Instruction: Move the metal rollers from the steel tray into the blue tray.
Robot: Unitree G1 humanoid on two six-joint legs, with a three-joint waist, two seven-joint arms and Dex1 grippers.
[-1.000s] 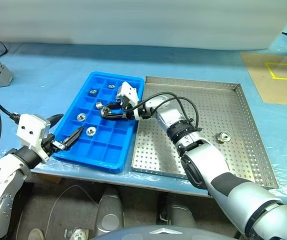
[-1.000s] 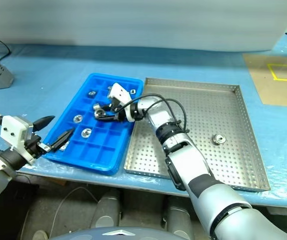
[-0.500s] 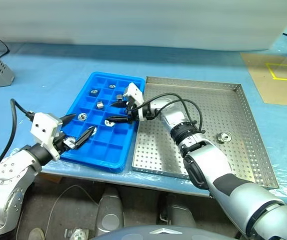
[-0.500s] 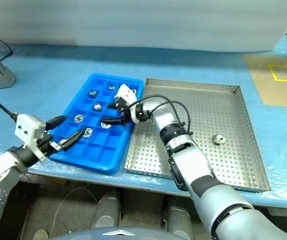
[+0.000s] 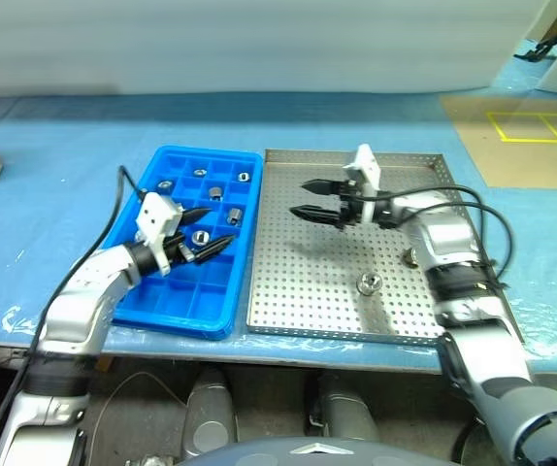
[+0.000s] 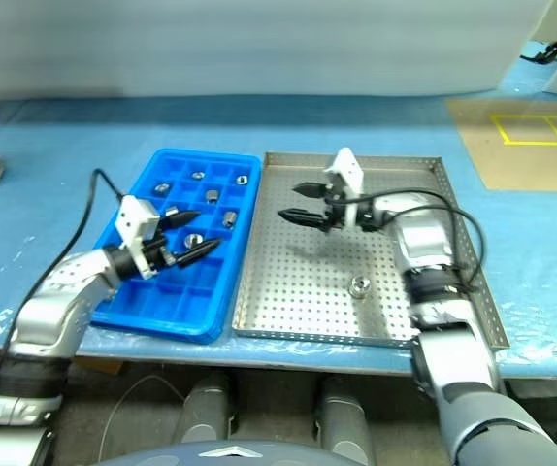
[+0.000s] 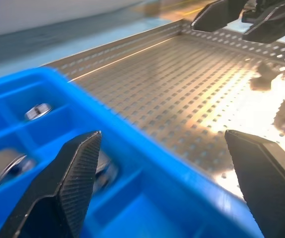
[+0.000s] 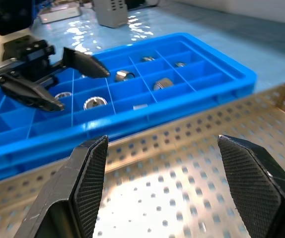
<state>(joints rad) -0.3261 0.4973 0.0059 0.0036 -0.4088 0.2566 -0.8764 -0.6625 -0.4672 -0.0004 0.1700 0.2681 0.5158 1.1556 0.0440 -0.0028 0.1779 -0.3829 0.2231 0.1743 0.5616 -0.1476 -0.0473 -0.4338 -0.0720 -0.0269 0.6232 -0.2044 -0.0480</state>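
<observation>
**Right gripper off the blue tray, empty over the steel tray**

Change since a second ago: the right gripper (image 5: 315, 198) then sat over the blue tray (image 5: 141, 301), pinched on a roller; now it hangs over the far half of the steel tray (image 5: 288, 316), jaws spread wide and nothing between them. The left gripper (image 5: 204, 233) was beside the blue tray's near left edge and now reaches in over its middle compartments. The whole view has also swung, so the trays sit further left in frame than before.

Both grippers are wide open and empty. The left one's fingers (image 7: 65, 191) straddle a compartment wall, and I cannot tell whether the tips touch the plastic. The right one's fingers (image 8: 85, 183) hang above bare perforated steel, pointing toward the blue tray.

The blue tray holds about 8 metal rollers (image 5: 233, 216), scattered one to a compartment through its far and middle rows; the nearest rows hold none. The steel tray, lying just beside the blue tray's right edge, holds 1 roller (image 5: 369, 282) in plain sight near the middle of its near half, and a second (image 5: 410, 256) partly hidden behind the right arm.
</observation>
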